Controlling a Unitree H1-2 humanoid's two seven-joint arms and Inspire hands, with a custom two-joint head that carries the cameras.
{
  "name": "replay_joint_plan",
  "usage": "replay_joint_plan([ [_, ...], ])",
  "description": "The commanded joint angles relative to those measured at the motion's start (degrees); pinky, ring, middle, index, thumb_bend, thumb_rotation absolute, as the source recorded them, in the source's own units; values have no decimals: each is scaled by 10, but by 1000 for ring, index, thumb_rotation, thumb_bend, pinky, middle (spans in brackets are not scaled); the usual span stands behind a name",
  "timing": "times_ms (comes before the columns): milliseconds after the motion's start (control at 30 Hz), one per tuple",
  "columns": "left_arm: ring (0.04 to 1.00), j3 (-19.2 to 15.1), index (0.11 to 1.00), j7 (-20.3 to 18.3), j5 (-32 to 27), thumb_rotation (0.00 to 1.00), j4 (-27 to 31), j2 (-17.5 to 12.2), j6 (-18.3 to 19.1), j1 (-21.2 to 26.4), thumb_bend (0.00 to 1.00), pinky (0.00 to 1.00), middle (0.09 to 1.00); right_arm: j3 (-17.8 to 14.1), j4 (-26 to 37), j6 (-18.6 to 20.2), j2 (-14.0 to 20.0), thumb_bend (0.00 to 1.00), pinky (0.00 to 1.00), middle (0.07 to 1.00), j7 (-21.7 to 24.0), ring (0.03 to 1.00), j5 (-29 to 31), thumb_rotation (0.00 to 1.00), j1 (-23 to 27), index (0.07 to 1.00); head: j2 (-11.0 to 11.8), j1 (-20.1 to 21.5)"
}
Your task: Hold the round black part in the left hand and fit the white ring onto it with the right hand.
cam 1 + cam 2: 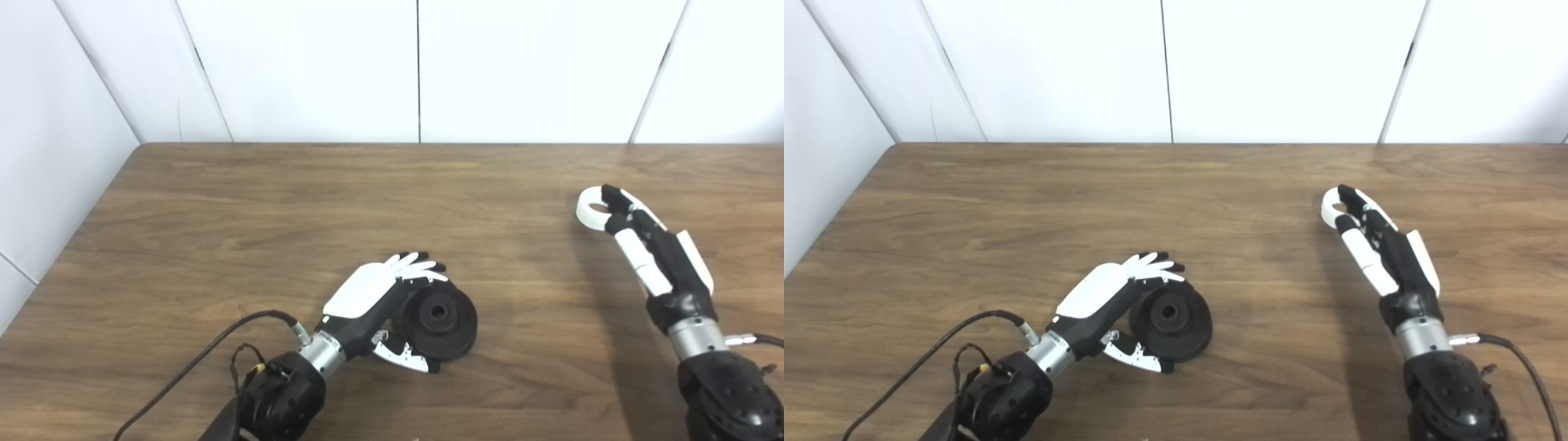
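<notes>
facing both views, black part's [438, 318] bore

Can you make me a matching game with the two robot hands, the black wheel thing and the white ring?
Things:
1. left hand
2. right hand
3. round black part
4. white ring

Descriptions:
A. lying flat, far right of the table
B. dark, with a hole in its middle
C. wrapped around the black part
D. reaching for the ring

Pairs: 1-C, 2-D, 3-B, 4-A
</notes>
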State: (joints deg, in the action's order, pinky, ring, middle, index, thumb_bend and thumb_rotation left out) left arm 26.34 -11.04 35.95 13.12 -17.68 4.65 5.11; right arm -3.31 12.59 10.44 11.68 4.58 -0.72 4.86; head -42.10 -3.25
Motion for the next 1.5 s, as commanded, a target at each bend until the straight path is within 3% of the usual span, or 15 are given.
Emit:
replay_joint_plan([
  [0, 975, 19, 598, -47, 25, 293, -13, -17, 11, -8, 803, 992, 899, -4, 22, -11, 4, 599, 921, 913, 1, 954, 3, 798, 16, 875, -1, -1],
  [133, 975, 16, 599, -57, 26, 289, -10, -23, 13, -1, 818, 979, 897, -1, 18, -18, 9, 617, 919, 914, 3, 955, -2, 789, 15, 881, -2, -2],
  [200, 975, 15, 594, -62, 25, 287, -8, -26, 14, 1, 817, 983, 897, 6, 19, -22, 17, 647, 881, 905, -10, 931, -46, 762, 19, 867, -3, -1],
  [300, 975, 14, 589, -68, 25, 290, -8, -29, 13, 3, 819, 986, 898, 12, 21, -24, 41, 699, 804, 879, -17, 881, -103, 630, 37, 835, -2, 3],
  [400, 976, 13, 585, -71, 25, 296, -11, -30, 12, 4, 822, 987, 899, 17, 17, -14, 68, 783, 893, 879, -16, 913, -155, 503, 69, 799, -1, 4],
  [600, 970, 14, 588, -71, 28, 295, -15, -35, 5, 4, 822, 979, 892, 34, -28, -16, 119, 853, 926, 892, -7, 934, -224, 463, 130, 758, 0, 10],
  [933, 970, 8, 584, -67, 24, 305, -19, -42, -8, -1, 820, 973, 894, 38, -84, -4, 139, 884, 944, 892, 3, 947, -244, 439, 179, 727, 3, 28],
  [1467, 967, 4, 593, -65, 21, 304, -19, -40, -12, -8, 832, 957, 894, 57, -200, -33, 151, 955, 910, 887, -3, 946, -254, 417, 221, 728, 5, 33],
])
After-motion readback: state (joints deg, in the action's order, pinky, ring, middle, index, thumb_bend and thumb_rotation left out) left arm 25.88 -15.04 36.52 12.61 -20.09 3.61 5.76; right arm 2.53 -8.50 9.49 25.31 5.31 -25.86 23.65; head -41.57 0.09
